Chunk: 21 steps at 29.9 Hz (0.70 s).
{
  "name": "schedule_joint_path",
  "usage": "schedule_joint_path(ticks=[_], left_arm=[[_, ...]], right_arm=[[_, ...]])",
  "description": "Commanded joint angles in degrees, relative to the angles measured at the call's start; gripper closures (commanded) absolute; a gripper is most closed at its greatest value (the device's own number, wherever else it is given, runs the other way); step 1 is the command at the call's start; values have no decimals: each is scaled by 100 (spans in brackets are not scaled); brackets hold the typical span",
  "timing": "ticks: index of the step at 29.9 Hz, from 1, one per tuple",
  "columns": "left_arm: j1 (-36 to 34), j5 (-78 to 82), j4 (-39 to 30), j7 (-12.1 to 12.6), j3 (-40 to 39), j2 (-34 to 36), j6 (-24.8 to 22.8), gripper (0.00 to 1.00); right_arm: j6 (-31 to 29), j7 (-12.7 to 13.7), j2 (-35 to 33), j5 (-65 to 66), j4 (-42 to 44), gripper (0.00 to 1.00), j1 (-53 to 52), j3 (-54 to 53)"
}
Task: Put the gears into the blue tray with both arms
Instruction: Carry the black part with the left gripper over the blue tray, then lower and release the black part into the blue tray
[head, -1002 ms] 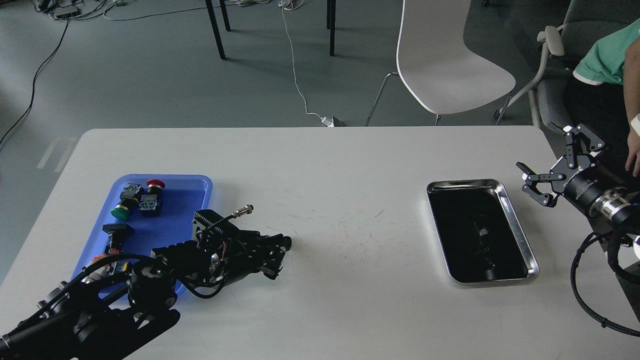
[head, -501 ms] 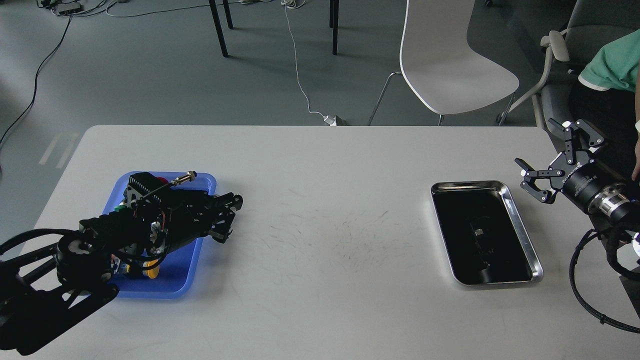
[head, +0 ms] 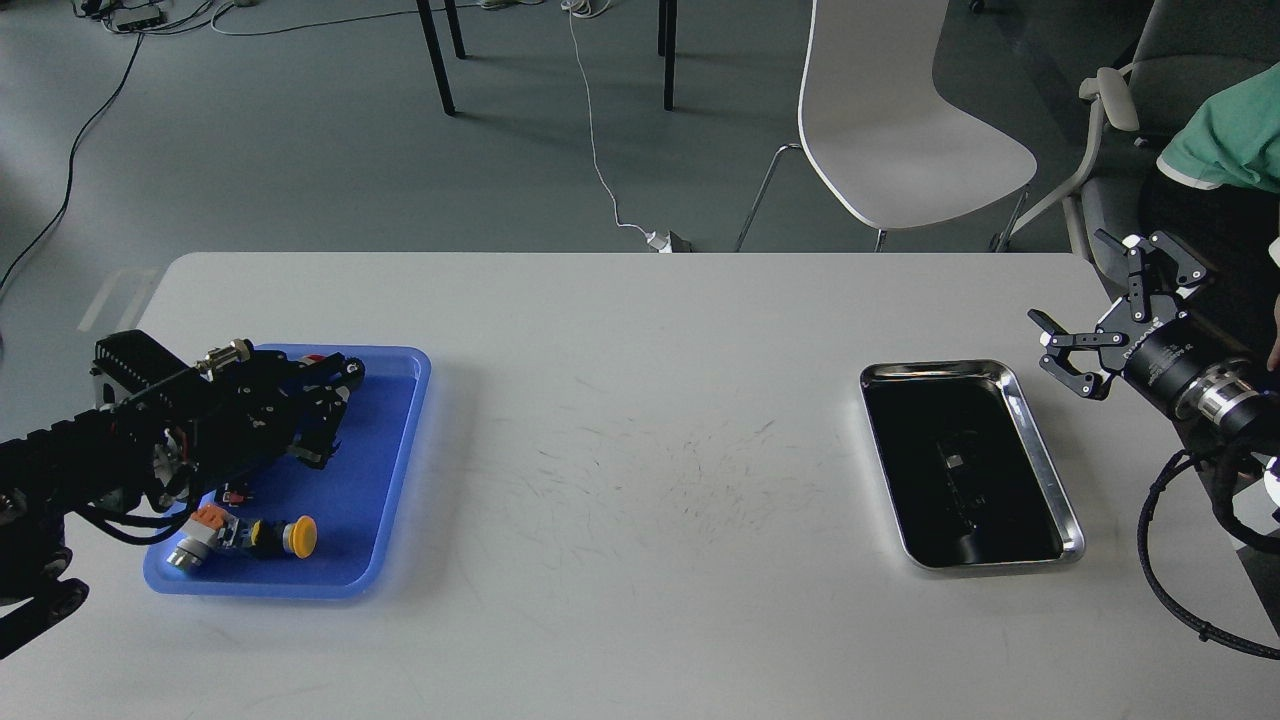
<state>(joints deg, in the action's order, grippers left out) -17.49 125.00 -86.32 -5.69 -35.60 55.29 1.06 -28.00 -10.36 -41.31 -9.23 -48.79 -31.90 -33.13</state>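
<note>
The left gripper (head: pixel 335 410) hung over the far part of the rectangular translucent blue plastic tray (head: pixel 395 480), which lay at the left of the white table (head: pixel 640 400). It showed dark against its own arm, its claw nearly closed, so I could not tell whether it carried anything. In the near part of that tray lay a push-button switch with a yellow cap (head: pixel 255 533); no small black toothed gear could be made out there or anywhere on the table.

The right gripper (head: pixel 1105 335) hovered beyond the far right corner of the shiny steel tray with the dark inside (head: pixel 1045 460), its claw spread wide and holding nothing. Small pale and dark bits showed in the steel tray, too small to name.

By my judgement the step in hand was a delivery or release over the blue tray. To do it well, the left claw needed to go low over bare blue floor, clear of the switch, and let go gently so a light disc would not bounce out over the rim
</note>
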Motion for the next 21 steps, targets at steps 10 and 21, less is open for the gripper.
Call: schedule_joint_path(ticks=[10, 21], left_arm=[[430, 0, 1258, -204, 35, -519, 439, 96], [430, 0, 1329, -213, 44, -528, 474, 65]], right_arm=[[0, -1, 0, 9, 10, 2, 17, 35], [0, -1, 0, 9, 10, 2, 17, 35]])
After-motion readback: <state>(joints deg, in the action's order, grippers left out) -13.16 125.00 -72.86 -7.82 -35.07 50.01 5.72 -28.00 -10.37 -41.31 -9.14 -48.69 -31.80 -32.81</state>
